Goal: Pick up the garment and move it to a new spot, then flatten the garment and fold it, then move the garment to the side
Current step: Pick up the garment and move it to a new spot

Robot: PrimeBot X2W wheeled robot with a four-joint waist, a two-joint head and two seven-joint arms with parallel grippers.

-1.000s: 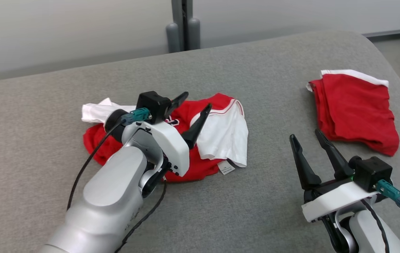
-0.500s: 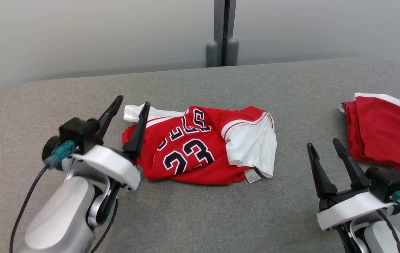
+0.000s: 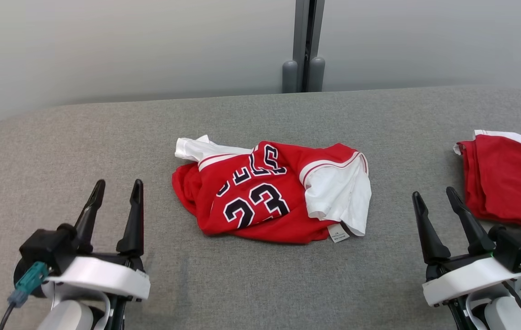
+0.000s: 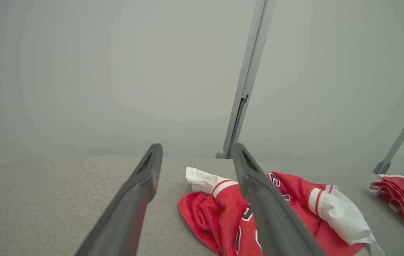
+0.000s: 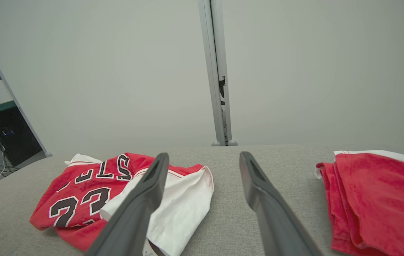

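Though it lay crumpled, the jersey (image 3: 269,192) sat at about the ctr of the grey desk (image 3: 260,114), red w/ black-and-white numbers facing up. One white sleeve (image 3: 340,197) was folded over its right side, and a small label (image 3: 338,233) poked out at the near hem. It looked thin, light and limp, prob. a bit slick, so it would likely sag and bunch when lifted, not hold shape. Best holds, by my judgement, were the edges, i.e. the white sleeve on the right and the white corner (image 3: 191,149) at far left, pinching a hem or seam rather than the heaped middle.

The left tool (image 3: 118,183) sat at the near-left, jaws spread wide, empty, well clear of the cloth. The right tool (image 3: 433,192) sat near-right, likewise spread and empty, just beside a folded red garment (image 3: 507,178) at the desk's right edge. A pale wall (image 3: 104,46) w/ a grey post (image 3: 306,46) stood behind.
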